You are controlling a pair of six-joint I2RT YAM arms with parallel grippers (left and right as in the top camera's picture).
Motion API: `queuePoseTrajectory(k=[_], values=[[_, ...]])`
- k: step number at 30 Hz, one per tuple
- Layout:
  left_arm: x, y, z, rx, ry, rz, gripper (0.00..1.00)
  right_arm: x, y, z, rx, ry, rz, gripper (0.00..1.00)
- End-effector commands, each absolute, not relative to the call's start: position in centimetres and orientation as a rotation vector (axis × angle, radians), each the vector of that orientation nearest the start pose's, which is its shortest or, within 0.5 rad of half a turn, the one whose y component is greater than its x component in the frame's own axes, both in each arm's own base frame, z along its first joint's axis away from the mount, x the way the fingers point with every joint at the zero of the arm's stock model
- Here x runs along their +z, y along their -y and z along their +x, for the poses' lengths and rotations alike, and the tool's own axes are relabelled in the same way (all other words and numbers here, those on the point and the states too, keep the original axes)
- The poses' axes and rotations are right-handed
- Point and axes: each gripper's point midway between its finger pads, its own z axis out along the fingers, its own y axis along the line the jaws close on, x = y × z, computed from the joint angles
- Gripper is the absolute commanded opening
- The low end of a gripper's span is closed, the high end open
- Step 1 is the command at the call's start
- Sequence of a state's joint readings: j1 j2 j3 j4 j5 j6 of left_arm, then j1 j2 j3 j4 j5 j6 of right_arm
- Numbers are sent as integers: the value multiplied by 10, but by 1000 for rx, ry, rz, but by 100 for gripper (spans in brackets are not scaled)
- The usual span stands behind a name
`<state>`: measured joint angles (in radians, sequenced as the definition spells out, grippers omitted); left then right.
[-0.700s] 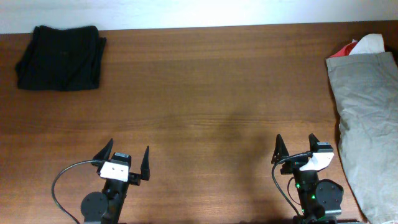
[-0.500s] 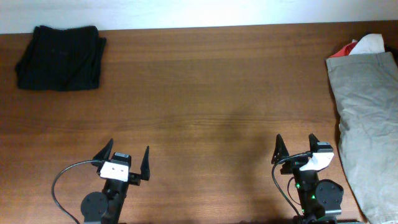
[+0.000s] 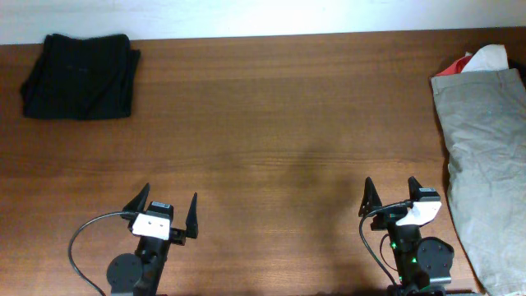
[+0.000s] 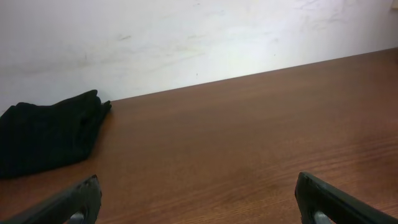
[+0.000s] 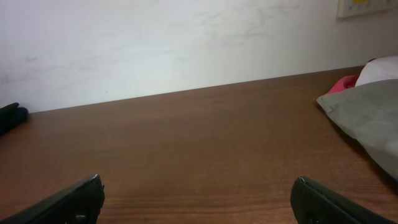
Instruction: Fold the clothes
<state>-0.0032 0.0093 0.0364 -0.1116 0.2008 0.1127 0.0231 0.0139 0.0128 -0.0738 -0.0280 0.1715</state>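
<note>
Now the left tool (image 3: pixel 171 191) and the right tool (image 3: pixel 390 182) wait at the near edge of the table (image 3: pixel 271 123), each spread wide with nothing between its tips, likely so they are ready to grab. The khaki clothes (image 3: pixel 485 164) lie wrinkled along the table's right edge, with a red piece (image 3: pixel 460 64) and a white piece (image 3: pixel 491 56) peeking out at the far end, so that looks like the pile to fold. The black clothes (image 3: pixel 78 76) rest neat at the table's far left corner, well apart, and look done.

Nothing looks different from a moment ago. The left gripper (image 3: pixel 169 196) and the right gripper (image 3: pixel 390 184), low in the frame, have not moved. The clothes (image 3: pixel 485 156) have not moved either.
</note>
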Motion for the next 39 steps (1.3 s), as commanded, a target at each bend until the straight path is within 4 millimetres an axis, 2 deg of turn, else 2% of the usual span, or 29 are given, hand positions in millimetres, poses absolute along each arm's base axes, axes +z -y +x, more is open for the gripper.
queuePoseTrajectory(k=[1, 10, 12, 14, 16, 19, 21, 23, 27, 28, 29, 30, 32, 33, 34, 36, 38, 39], values=[[160, 32, 241, -62, -1639, 247, 99, 157, -16, 246, 183, -1647, 73, 99], [160, 32, 241, -62, -1639, 247, 99, 158, -16, 246, 199, -1642, 85, 99], [160, 32, 241, -62, -1639, 247, 99, 160, -39, 242, 424, -1646, 102, 99], [160, 32, 241, -62, -1639, 247, 99, 164, -68, 234, 725, -1660, 134, 99], [160, 32, 241, -62, -1639, 247, 99, 165, -72, 232, 817, -1664, 191, 99], [160, 32, 241, -62, -1639, 247, 99, 190, -75, 230, 876, -1569, 178, 99], [160, 32, 241, -62, -1639, 247, 99, 221, -74, 226, 844, -1439, 101, 99], [160, 32, 241, -62, -1639, 247, 99, 258, -59, 224, 718, -1332, 97, 99], [160, 32, 241, -62, -1639, 247, 99, 304, -27, 234, 428, -1324, 133, 99], [160, 32, 241, -62, -1639, 247, 99, 320, -22, 246, 334, -1364, 111, 99], [160, 32, 241, -62, -1639, 247, 99, 328, -14, 264, 251, -1425, 125, 99], [160, 32, 241, -62, -1639, 247, 99, 331, 2, 288, 123, -1519, 171, 99], [160, 32, 241, -62, -1639, 247, 99, 327, 23, 322, -56, -1679, 211, 99], [160, 32, 241, -62, -1639, 247, 99, 320, 37, 349, -208, -1821, 204, 99], [160, 32, 241, -62, -1639, 247, 99, 313, 47, 365, -310, -1909, 201, 98], [160, 32, 241, -62, -1639, 247, 99, 290, 82, 402, -620, -2091, 280, 99], [160, 32, 241, -62, -1639, 247, 99, 273, 106, 422, -849, -2142, 343, 99], [160, 32, 241, -62, -1639, 247, 99, 261, 111, 432, -915, -2164, 349, 99]])
